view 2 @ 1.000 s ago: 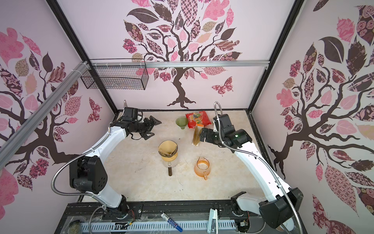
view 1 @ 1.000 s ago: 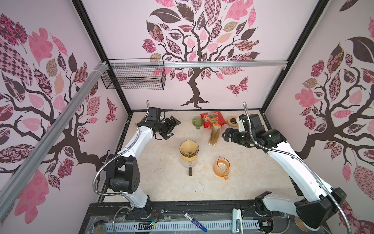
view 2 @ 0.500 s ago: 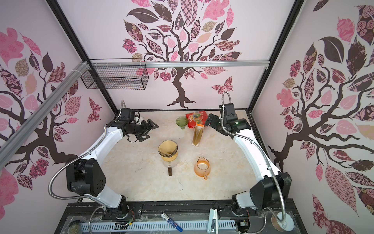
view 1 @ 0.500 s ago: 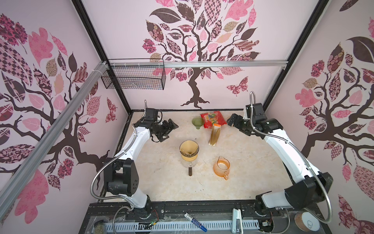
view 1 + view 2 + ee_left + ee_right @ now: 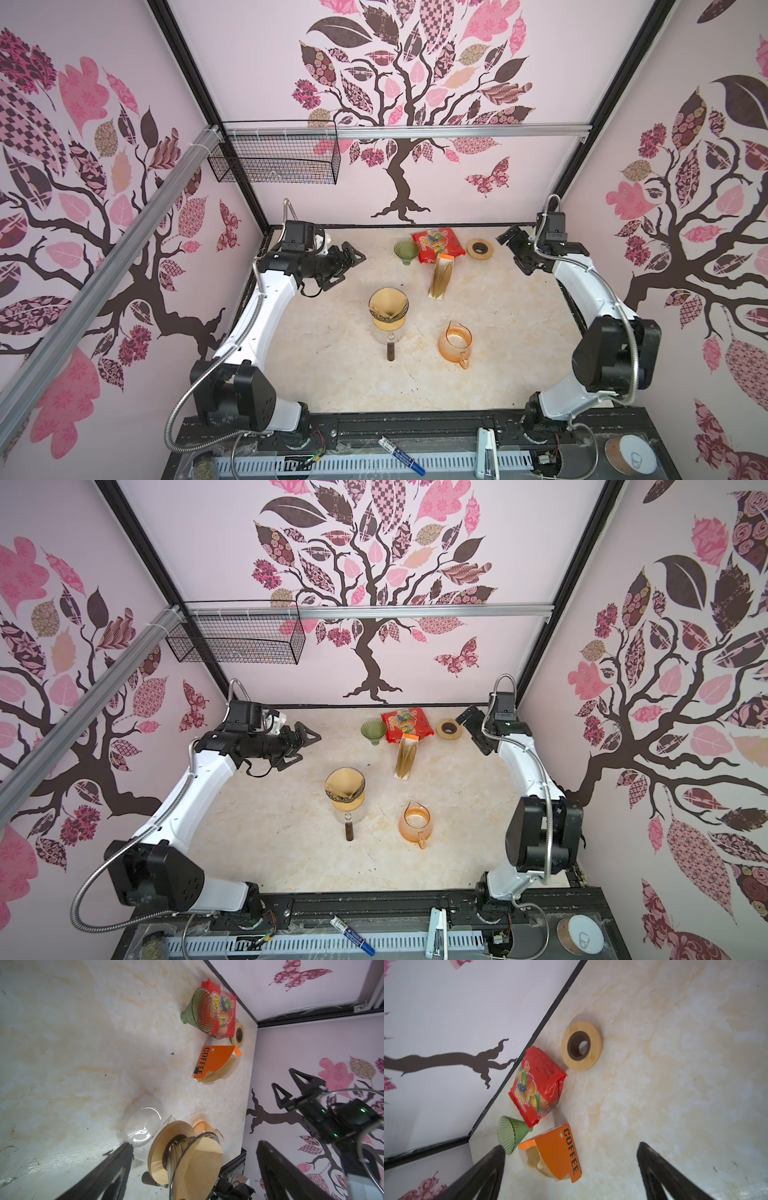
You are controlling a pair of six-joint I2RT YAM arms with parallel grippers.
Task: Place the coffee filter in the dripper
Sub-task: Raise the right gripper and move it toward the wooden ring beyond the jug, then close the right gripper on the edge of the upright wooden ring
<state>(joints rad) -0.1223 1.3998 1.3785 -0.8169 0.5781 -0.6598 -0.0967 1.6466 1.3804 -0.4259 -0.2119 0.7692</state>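
The brown paper coffee filter (image 5: 386, 303) (image 5: 343, 783) sits open inside the clear glass dripper (image 5: 388, 322) (image 5: 347, 805), which rests by its wooden collar on a glass carafe (image 5: 390, 337) in the middle of the table. The left wrist view shows the filter (image 5: 199, 1167) in the dripper (image 5: 164, 1147) from the side. My left gripper (image 5: 347, 270) (image 5: 305, 750) (image 5: 194, 1144) hovers open and empty, back-left of the dripper. At the back right, my right gripper (image 5: 513, 253) (image 5: 471, 735) (image 5: 571, 1146) is also open and empty, well away from it.
Along the back stand a green ribbed glass cone (image 5: 405, 251), a red snack bag (image 5: 436, 245) and a wooden ring (image 5: 480, 248). An orange COFFEE filter holder (image 5: 442, 274) (image 5: 558, 1153) lies in front of them. An orange glass pitcher (image 5: 455, 343) sits right of the carafe.
My right gripper has pulled away from the orange filter holder toward the back right corner. The left gripper has shifted only slightly. Both stayed open.
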